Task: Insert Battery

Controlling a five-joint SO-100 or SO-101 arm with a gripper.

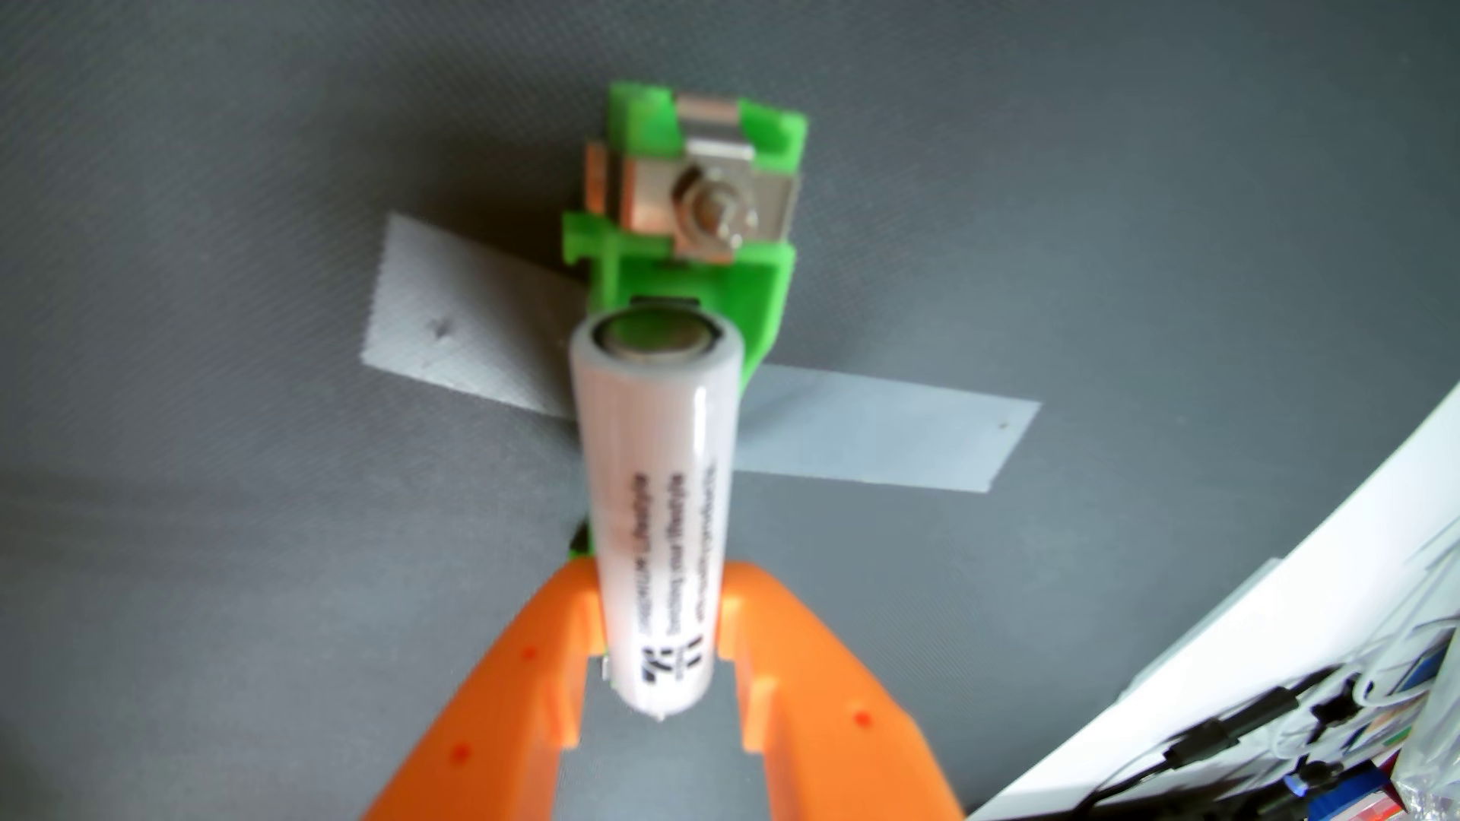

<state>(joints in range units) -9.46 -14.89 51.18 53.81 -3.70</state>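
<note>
In the wrist view my orange two-finger gripper [660, 608] is shut on a white cylindrical battery [656, 474] with black print, gripping it near its lower end. The battery points away from me, its flat metal end toward a green battery holder [695, 268]. The holder has a metal contact plate with a screw at its far end and is fixed to the grey mat with grey tape [877, 442]. The battery hangs over the holder's slot and covers most of it. I cannot tell whether the battery touches the holder.
The dark grey mat [237, 237] spreads all around the holder. At the lower right a white surface edge [1264, 616] runs diagonally, with black cables and clutter [1343, 726] beyond it.
</note>
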